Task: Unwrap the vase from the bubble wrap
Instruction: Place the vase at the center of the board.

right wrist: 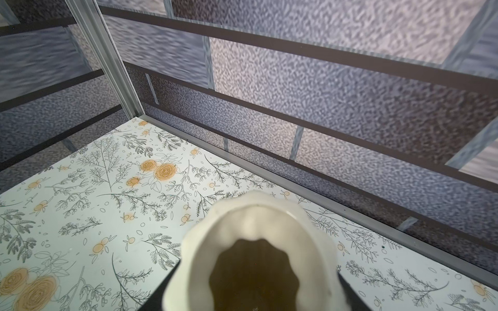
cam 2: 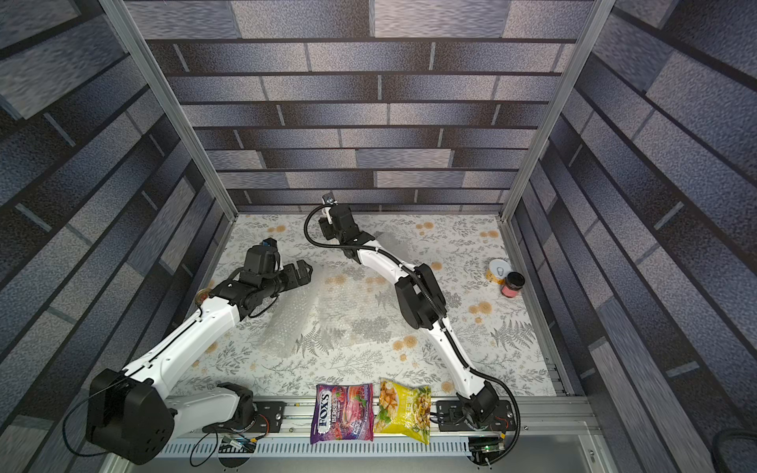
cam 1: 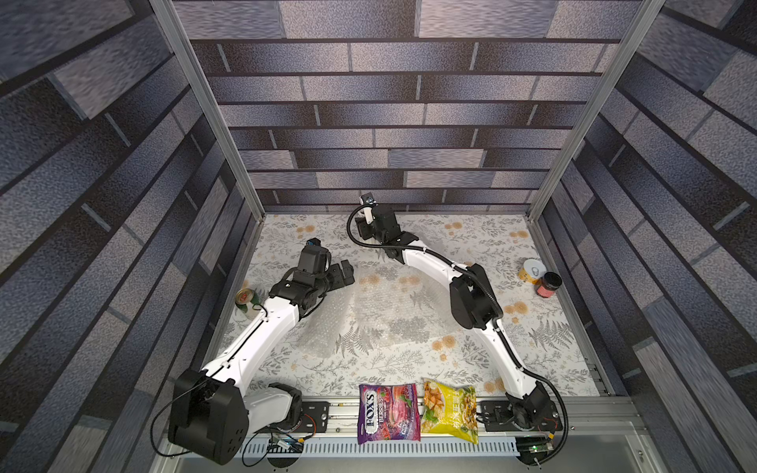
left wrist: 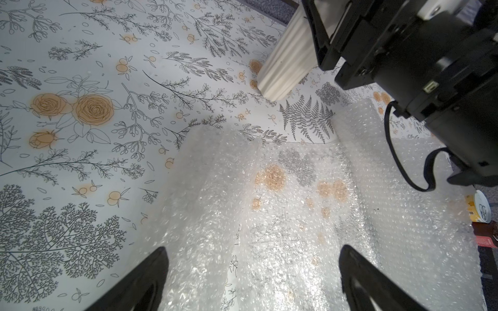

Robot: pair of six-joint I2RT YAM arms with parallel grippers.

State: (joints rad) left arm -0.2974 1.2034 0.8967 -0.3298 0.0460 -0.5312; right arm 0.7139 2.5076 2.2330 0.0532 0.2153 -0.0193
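At the left edge of the floral-printed white tabletop [cam 1: 483,241] stands a green drink can with a red and gold top [cam 1: 247,302], just beside the left arm. The left gripper [cam 1: 345,273] hangs over the far left corner of the bubble wrap [cam 1: 389,315], and the left wrist view shows its jaws spread wide with nothing between them; whether they touch the plastic I cannot tell. The clear, whitish bubble wrap lies mostly flat in the middle of the table, the flower print showing through it, with a loose rolled fold along its left side. At the front edge, side by side, lie a purple FOX'S berries candy bag [cam 1: 388,413] and a yellow snack bag [cam 1: 450,410]. Beyond the wrap, near the back wall, the right gripper [right wrist: 258,293] has its jaws closed around the cream-white ribbed vase [left wrist: 288,53], which is fully out of the wrap and apart from it; the right wrist view looks straight into its scalloped mouth. I cannot tell whether its base rests on the table. By the right edge, touching or nearly so, stand a yellow tin with a pull-tab lid [cam 1: 531,270] and a small dark-lidded jar with pink contents [cam 1: 549,285].
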